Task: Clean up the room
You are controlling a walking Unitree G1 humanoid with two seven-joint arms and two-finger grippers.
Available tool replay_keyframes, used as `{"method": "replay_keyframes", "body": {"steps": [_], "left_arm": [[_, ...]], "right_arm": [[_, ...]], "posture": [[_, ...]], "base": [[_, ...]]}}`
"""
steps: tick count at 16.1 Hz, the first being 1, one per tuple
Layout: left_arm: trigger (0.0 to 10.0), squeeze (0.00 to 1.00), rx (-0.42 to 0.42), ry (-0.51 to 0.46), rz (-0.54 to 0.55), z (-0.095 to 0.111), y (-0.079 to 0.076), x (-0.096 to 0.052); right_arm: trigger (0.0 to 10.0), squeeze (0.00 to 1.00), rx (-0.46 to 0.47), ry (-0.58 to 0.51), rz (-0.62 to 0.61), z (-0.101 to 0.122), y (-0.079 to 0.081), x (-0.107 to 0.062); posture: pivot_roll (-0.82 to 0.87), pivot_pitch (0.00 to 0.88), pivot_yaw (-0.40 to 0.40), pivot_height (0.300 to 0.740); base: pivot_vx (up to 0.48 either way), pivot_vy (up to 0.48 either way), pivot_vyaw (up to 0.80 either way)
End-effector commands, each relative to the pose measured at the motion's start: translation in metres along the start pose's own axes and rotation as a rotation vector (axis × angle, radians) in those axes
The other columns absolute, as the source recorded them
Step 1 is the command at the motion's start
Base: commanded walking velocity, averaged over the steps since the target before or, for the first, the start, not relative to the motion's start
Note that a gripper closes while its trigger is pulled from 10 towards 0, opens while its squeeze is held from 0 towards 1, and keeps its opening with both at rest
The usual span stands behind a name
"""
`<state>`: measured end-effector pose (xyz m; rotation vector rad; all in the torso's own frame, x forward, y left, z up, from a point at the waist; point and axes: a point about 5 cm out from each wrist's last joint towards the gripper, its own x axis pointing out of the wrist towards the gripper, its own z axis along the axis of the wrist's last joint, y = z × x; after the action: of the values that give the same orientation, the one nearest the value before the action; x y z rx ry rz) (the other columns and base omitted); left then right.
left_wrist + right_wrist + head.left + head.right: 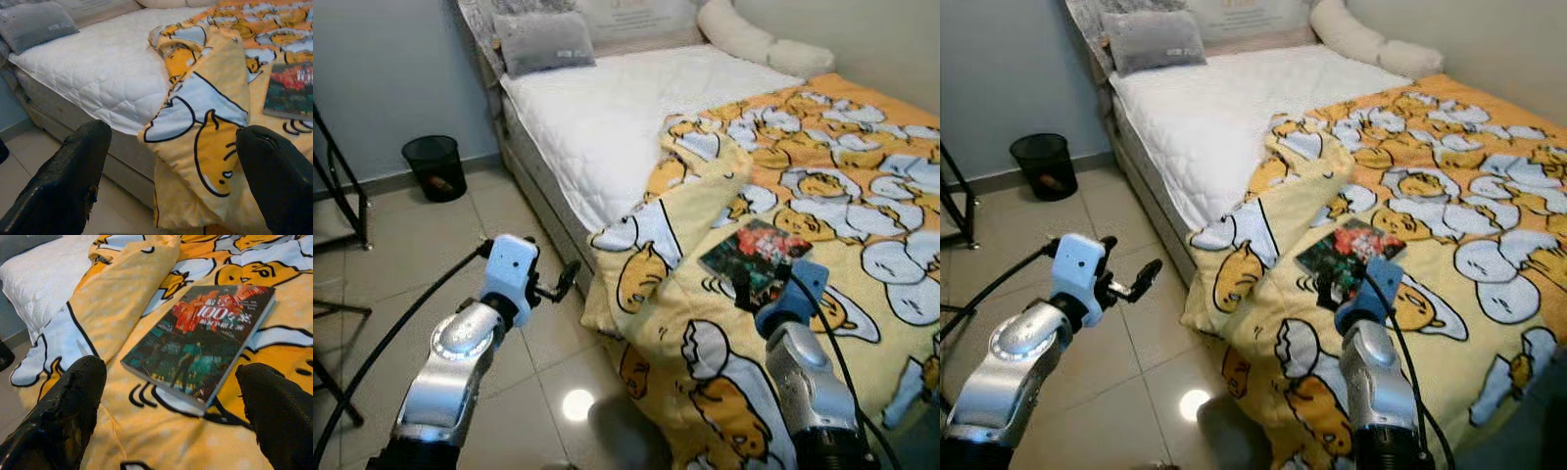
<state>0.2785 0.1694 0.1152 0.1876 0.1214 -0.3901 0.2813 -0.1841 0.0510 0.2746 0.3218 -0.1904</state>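
I have the right end effector (171, 396) lined up on the book (203, 340), which lies flat on the yellow cartoon-print blanket (822, 147) just ahead of the fingertips. Both fingers are spread wide and touch nothing; in the right wrist view the near corner of the book sits between them, a little beyond their tips. I read this as the approach step of picking up the book, the one loose item on the bed (607, 108).

The left end effector (171, 161) is also spread open and empty, held out over the floor beside the bed. Ahead of it is the folded-back corner of the blanket and, past that, the bare white mattress.

Next I would push the right end effector forward and down until its fingers straddle the near edge of the book, then close. The book lies flat on soft cloth, so I expect one finger must slip under the cover edge, or press into the blanket, to get a hold.
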Motion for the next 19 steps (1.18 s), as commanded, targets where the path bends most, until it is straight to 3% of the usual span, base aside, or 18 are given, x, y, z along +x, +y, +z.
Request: {"method": "replay_keyframes", "body": {"steps": [1, 7, 12, 15, 16, 17, 19], "left_arm": [[10.0, 0.62, -0.007, 0.014, 0.015, -0.003, 0.000, -0.002], [10.0, 0.62, -0.040, 0.000, 0.050, 0.000, 0.003, 0.004], [10.0, 0.62, -0.046, 0.004, 0.063, -0.001, 0.004, 0.005], [10.0, 0.62, -0.061, 0.016, 0.085, -0.003, 0.005, 0.005], [10.0, 0.51, -0.061, 0.013, 0.096, -0.002, 0.005, 0.006], [10.0, 0.46, -0.057, 0.009, 0.099, -0.002, 0.005, 0.006], [10.0, 0.47, -0.054, 0.004, 0.099, -0.002, 0.006, 0.006]], "right_arm": [[10.0, 1.00, -0.020, -0.022, 0.029, 0.009, 0.009, 0.003], [10.0, 1.00, -0.015, -0.033, 0.089, 0.014, 0.018, 0.004], [10.0, 1.00, -0.013, -0.022, 0.110, 0.013, 0.022, 0.003], [10.0, 1.00, -0.021, -0.024, 0.119, 0.013, 0.025, 0.002], [10.0, 1.00, -0.024, -0.023, 0.120, 0.013, 0.025, 0.002], [10.0, 1.00, -0.024, -0.022, 0.120, 0.013, 0.024, 0.002], [10.0, 0.96, -0.030, -0.022, 0.124, 0.013, 0.024, 0.002]], "posture": [[0.08, 0.000, -0.004, 0.740], [0.08, 0.000, -0.006, 0.740], [0.08, 0.000, -0.005, 0.740], [0.08, 0.000, -0.007, 0.740], [0.08, 0.000, -0.008, 0.740], [0.08, 0.000, -0.008, 0.740], [0.07, 0.000, -0.008, 0.740]], "base": [[0.000, 0.000, 0.00], [0.000, 0.057, 0.00], [0.000, 0.355, -0.70], [0.000, 0.107, 0.00], [0.000, 0.000, 0.00], [0.000, 0.000, 0.00], [0.000, 0.000, 0.00]]}}
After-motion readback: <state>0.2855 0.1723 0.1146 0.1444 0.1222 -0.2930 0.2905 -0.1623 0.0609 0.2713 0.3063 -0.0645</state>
